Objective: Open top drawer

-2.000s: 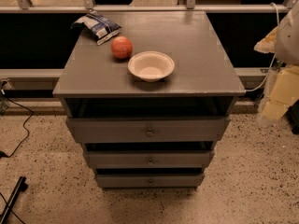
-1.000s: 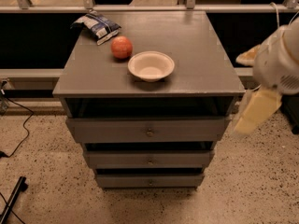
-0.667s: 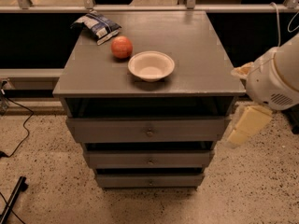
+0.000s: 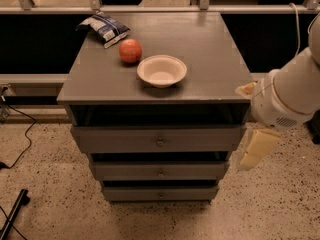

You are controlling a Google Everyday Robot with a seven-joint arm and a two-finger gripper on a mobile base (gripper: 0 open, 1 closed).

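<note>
The top drawer (image 4: 120, 139) is the widest of three grey drawers in a grey cabinet, with a small round metal knob (image 4: 160, 142) at its centre. Its front sits pushed in under the cabinet top. My gripper (image 4: 255, 151) hangs from the white arm (image 4: 290, 96) at the right. It is just off the cabinet's right side, level with the top and middle drawers, and touches nothing.
On the cabinet top (image 4: 210, 49) are a white bowl (image 4: 161, 70), a red apple (image 4: 130, 50) and a snack bag (image 4: 104, 28). Two narrower drawers (image 4: 160, 171) sit below. A dark glass wall stands behind. Cables (image 4: 15, 134) lie on the speckled floor at the left.
The arm and gripper have moved left and down, from the right edge of view to just beside the cabinet's right side. The drawers and tabletop items have not moved.
</note>
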